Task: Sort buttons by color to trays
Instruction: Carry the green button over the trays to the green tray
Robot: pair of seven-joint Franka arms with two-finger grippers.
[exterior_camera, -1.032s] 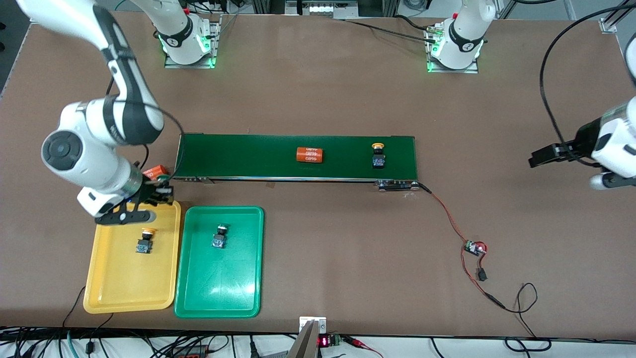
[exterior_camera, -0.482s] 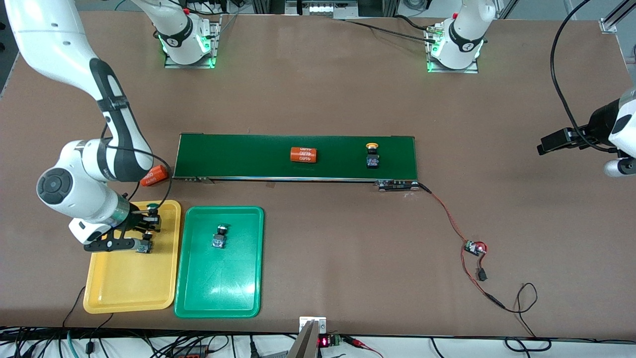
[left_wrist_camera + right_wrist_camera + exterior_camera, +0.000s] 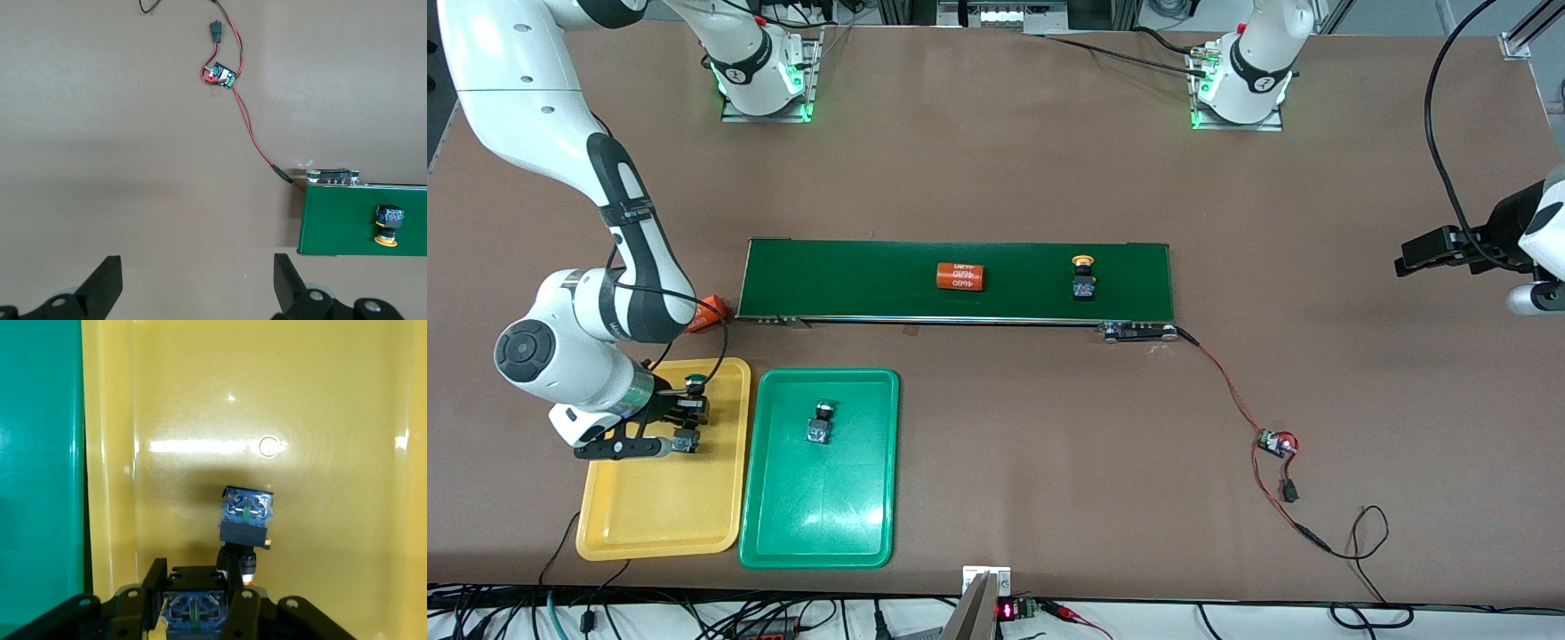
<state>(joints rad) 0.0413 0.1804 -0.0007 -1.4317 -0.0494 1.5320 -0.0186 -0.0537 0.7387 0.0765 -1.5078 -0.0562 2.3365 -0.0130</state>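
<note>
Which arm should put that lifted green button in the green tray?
Right. The right hand is shut on the green button over the yellow tray, beside the green tray. The left hand waits open at its own end.

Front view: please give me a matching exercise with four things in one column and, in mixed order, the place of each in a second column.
1. orange cylinder with white print
2. loose green-capped push-button
3. right gripper
4. left gripper

A. over the shallow yellow plastic tray, shut on the held green-capped button
B. in the shallow green plastic tray
C. open, over bare table toward the left arm's end
D. on the long dark-green conveyor belt

Pairs: 1-D, 2-B, 3-A, 4-C
</note>
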